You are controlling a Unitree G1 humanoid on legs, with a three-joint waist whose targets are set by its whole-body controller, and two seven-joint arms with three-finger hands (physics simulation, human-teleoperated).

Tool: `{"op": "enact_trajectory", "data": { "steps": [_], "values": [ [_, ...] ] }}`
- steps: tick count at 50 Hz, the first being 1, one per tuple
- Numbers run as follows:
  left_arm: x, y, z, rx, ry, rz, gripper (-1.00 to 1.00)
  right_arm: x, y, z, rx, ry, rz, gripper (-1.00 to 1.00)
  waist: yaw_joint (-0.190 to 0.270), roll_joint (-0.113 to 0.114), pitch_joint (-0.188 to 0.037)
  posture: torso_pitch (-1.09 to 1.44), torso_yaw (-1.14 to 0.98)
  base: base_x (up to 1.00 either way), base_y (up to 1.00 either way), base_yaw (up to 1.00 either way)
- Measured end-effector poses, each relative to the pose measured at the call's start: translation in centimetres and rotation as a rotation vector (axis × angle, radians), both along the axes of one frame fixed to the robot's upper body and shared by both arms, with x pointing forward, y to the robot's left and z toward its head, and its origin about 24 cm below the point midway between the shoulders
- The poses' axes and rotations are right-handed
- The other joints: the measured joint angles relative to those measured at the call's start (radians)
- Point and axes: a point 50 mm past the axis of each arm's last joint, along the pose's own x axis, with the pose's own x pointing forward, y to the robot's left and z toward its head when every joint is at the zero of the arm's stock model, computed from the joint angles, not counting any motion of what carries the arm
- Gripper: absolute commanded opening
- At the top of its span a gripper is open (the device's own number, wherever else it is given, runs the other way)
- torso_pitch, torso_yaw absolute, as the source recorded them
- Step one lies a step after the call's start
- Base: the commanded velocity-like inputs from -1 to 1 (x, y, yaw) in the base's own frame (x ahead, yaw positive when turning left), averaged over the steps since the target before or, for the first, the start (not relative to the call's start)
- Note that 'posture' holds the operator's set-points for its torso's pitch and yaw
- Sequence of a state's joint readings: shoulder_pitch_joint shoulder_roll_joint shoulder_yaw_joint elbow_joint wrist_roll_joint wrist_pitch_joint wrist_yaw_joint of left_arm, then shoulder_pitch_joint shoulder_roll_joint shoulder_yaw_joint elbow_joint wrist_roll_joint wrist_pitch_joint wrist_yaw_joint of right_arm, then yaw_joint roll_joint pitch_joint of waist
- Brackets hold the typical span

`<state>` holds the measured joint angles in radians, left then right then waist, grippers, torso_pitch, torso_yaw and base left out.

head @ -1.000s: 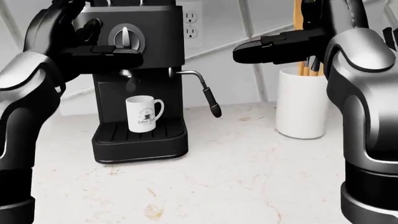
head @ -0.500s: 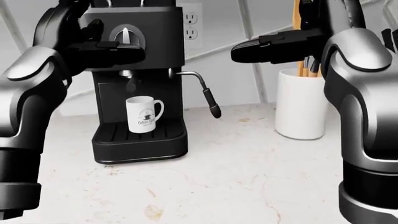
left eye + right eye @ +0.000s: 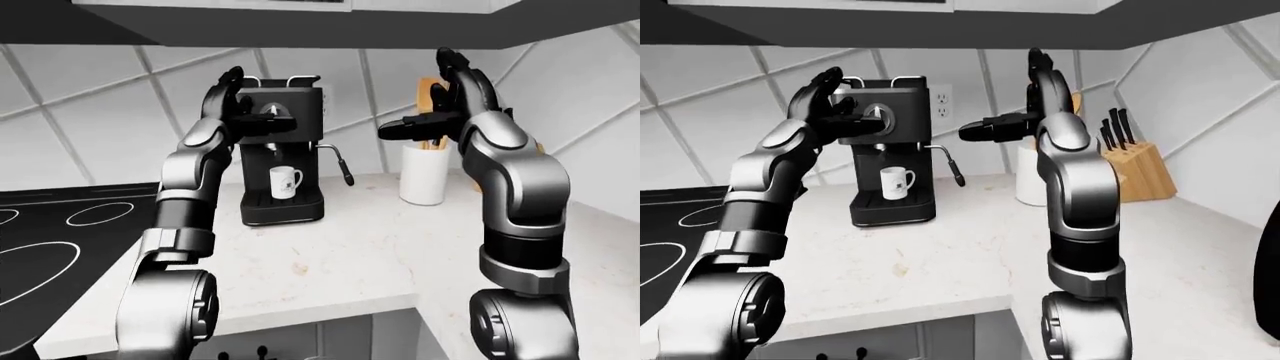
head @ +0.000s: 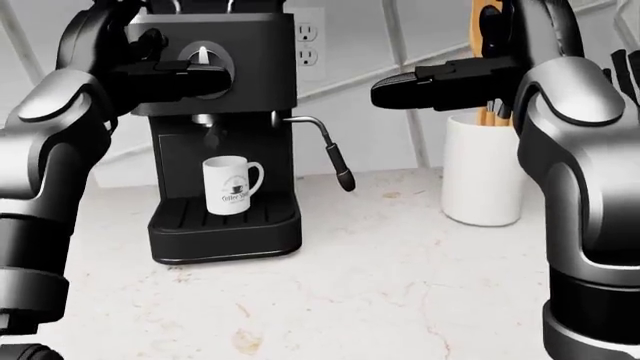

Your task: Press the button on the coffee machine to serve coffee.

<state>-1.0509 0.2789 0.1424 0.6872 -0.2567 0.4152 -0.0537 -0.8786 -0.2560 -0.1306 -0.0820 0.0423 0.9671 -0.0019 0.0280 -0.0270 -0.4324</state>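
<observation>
On the pale desk [image 4: 400, 285] we saw a machine [image 4: 225, 150] with a mug [image 4: 228, 184] under its spout. Our left hand [image 4: 150, 67] lay against its dial [image 4: 203, 60], fingers [image 4: 190, 76] released. Our right hand [image 4: 460, 75] hung apart, also unclenched.

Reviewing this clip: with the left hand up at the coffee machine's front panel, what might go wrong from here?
The left hand has a finger lying across the coffee machine beside the round dial; it may hit the dial rather than the button, which I cannot pick out. A hard push might shift the machine and the mug under the spout. The right hand hangs open near the utensil holder and might knock it.
</observation>
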Motion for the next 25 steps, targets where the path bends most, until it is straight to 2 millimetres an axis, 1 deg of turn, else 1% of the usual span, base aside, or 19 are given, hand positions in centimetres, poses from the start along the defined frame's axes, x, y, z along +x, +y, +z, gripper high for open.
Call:
{"op": "enact_trajectory", "data": {
  "steps": [11, 25],
  "values": [
    [0.55, -0.01, -0.4, 0.0, 0.008, -0.001, 1.0, 0.04, -0.11, -0.02, 0.004, 0.0, -0.003, 1.0, -0.001, -0.001, -0.002, -0.72, 0.0, 0.0, 0.0, 0.0],
    [0.77, -0.26, -0.55, 0.0, 0.01, -0.004, 1.0, 0.11, -0.11, 0.08, 0.007, -0.004, -0.002, 1.0, -0.004, -0.002, -0.002, -0.72, 0.0, 0.0, 0.0, 0.0]
  ]
}}
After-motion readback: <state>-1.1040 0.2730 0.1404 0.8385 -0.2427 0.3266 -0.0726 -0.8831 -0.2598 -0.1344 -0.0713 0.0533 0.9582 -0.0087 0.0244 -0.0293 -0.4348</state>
